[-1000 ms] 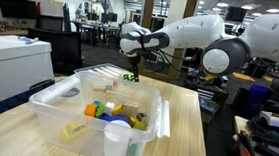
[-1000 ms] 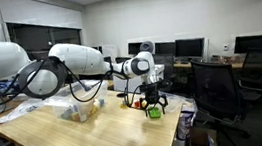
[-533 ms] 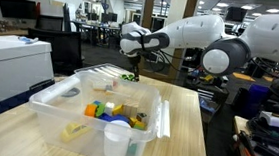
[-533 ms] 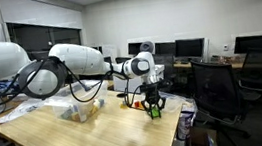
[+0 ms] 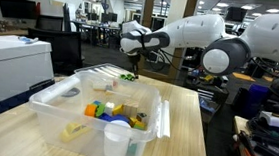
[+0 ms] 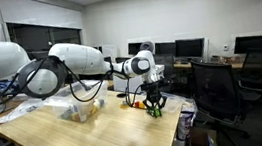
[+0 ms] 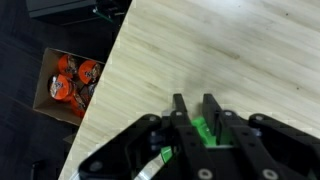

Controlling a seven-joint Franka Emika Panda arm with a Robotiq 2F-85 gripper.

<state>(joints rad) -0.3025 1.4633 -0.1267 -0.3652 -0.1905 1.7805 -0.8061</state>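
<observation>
Gripping: gripper (image 7: 193, 101) has its jaws pressed together on a small green block (image 7: 203, 130); in wrist view the block sits between the two black fingers (image 7: 179, 108), a bit back from the tips.
Block pos: at the far end of the wooden table (image 5: 181, 121), near the edge, well apart from the clear bin (image 5: 47, 103). Can't tell whether it rests on the tabletop or hangs just clear of it.
Block in ext views: only a green speck under the gripper (image 5: 130, 75) in an exterior view; shape too small to tell.
Gripper pose: pointing straight down, low over the wood, in both exterior views (image 6: 154, 107).
Arm: white arm (image 5: 188, 34) reaches in horizontally above the table, wrist bent down at the end.
Table edge: in wrist view the edge runs diagonally, w/ dark floor to the left of it.
Floor: open cardboard box (image 7: 52, 98) holding orange round items stands on the floor beside the table; items too blurred to name.
Bin: transparent, no lid on it, stands on the near part of the table in an exterior view.
Bin contents: toy blocks (image 5: 105, 110) in yellow, green, blue and orange, bunched near the middle; pale wooden pieces toward the far end.
Cup: white cup (image 5: 116, 141) upright by the bin's near wall, closest to the cam.
Beside table: black office chair (image 6: 219, 84) near the table end where the gripper works.
</observation>
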